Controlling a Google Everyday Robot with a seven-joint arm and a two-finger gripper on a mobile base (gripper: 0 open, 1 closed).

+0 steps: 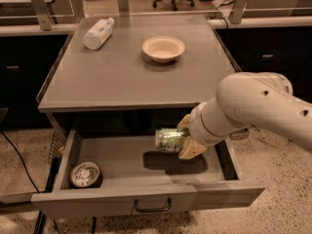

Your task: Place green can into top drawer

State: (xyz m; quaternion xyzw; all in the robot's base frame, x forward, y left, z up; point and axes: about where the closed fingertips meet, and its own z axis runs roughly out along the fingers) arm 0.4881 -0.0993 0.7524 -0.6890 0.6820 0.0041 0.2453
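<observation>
Green can [168,140] in pincer [182,139] above top drawer [146,195].

— Where is the gripper [188,136]?
— Over the open top drawer [146,202], right of its middle, clamped on the green can [168,140], which it holds sideways above the drawer floor.
— What else is there?
— A silver-topped can [85,174] sits in the drawer's near-left corner. On the cabinet top [122,79] stand a bowl [163,48] and, far left, a lying bottle [98,33].

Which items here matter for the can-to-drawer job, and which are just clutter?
Job: green can, held in the gripper over the open top drawer.
Lying about: silver-topped can in that drawer; white bottle and bowl on the cabinet top.
</observation>
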